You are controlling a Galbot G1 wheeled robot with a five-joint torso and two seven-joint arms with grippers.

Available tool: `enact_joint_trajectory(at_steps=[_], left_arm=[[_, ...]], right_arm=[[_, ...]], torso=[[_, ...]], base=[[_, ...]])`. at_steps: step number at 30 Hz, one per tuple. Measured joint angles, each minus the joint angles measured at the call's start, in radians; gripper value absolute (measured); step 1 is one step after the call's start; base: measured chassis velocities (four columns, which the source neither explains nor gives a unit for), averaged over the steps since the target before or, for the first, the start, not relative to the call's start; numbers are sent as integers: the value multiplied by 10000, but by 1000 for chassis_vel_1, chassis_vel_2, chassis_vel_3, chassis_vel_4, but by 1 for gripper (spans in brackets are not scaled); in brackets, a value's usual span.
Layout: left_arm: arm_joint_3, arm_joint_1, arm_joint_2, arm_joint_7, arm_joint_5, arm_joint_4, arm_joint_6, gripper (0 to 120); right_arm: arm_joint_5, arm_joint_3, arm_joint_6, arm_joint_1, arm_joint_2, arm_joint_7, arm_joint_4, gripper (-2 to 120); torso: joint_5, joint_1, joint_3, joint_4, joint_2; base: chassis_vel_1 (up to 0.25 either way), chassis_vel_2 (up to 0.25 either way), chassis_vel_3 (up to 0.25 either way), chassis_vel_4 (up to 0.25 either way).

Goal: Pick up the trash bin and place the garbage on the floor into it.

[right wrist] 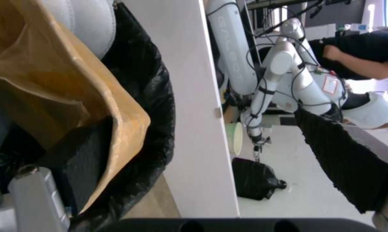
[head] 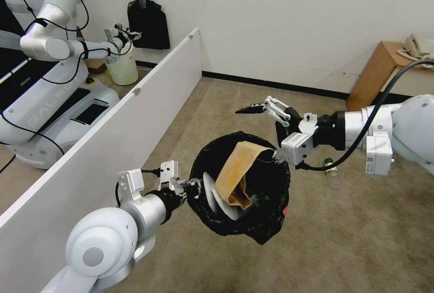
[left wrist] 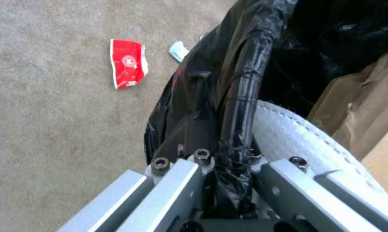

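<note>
The trash bin (head: 266, 184), lined with a crinkly black bag, hangs above the carpet. My left gripper (head: 187, 189) is shut on its near rim; in the left wrist view the rim (left wrist: 241, 96) runs between the fingers (left wrist: 176, 183). A brown paper bag (head: 235, 171) and a white slipper (head: 217, 200) lie inside. My right gripper (head: 260, 132) stands open over the far rim, its lower finger against the paper bag. On the floor are a clear green-labelled bottle (head: 331, 166), a red carton (left wrist: 127, 62) and a light-blue mask (left wrist: 178, 51).
A long white partition board (head: 135, 116) runs along my left. Beyond it stand another robot (head: 49, 80) and a pale bucket (head: 122, 67). A wooden table with a phone (head: 379, 71) is at the back right, against the wall with the black baseboard (head: 271, 84).
</note>
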Motion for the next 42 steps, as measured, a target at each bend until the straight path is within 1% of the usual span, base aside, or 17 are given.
enact_joint_trajectory(at_steps=[7,11,16,17,20,21,22,23,24,26,27,29,32,42], left_arm=[[5,-6,-11,-52,-79,-7,0,0],[31,-7,-19,-53,-98,-7,0,0],[108,-5,-89,-52,-99,-2,1,0],[108,-5,-89,-52,-99,-2,1,0],[165,-10,-191,-51,-99,32,2,0],[165,-10,-191,-51,-99,32,2,0],[185,-15,-212,-48,-99,36,2,0],[198,-15,-226,-34,-99,37,2,0],[198,-15,-226,-34,-99,37,2,0],[198,-3,-224,-22,-93,40,2,0],[198,-3,-224,-22,-93,40,2,0],[195,11,-221,-7,-88,52,2,0],[194,8,-250,-4,-69,78,2,0],[200,-12,-362,42,-18,140,2,0]], right_arm=[[337,0,-119,-38,-102,51,80,100],[303,-2,-148,10,-112,59,118,100],[-570,-1,45,287,109,-13,164,100],[-570,-1,45,287,109,-13,164,100],[-1494,-3,-14,311,382,191,329,100],[-1494,-3,-14,311,382,191,329,100],[-1894,-3,-15,258,485,197,355,100],[-2594,9,31,225,661,168,364,100],[-2594,9,31,225,661,168,364,100],[-3129,27,125,396,820,77,347,100],[-3129,27,125,396,820,77,347,100],[-3218,-104,167,930,934,-155,340,100],[-3075,-198,168,1170,948,-332,341,100],[-2617,-175,211,1238,780,-847,373,100]], torso=[[1,0,0,1,0],[0,0,0,0,1],[0,0,0,1,0],[0,0,0,1,0],[-1,0,0,2,0],[-1,0,0,2,0],[0,0,0,-1,0],[3,0,1,0,0],[3,0,1,0,0],[3,0,1,2,0],[3,0,1,2,0],[-1,0,0,2,0],[-1,0,0,3,0],[1,0,0,0,0]], base=[[0,0,0,0],[0,0,0,0],[0,0,0,0],[0,0,0,0],[0,0,0,0],[0,0,0,0],[0,0,0,0],[0,0,0,0],[0,0,0,0],[0,0,0,0],[0,0,0,0],[0,0,0,0],[0,0,0,0],[0,0,0,0]])
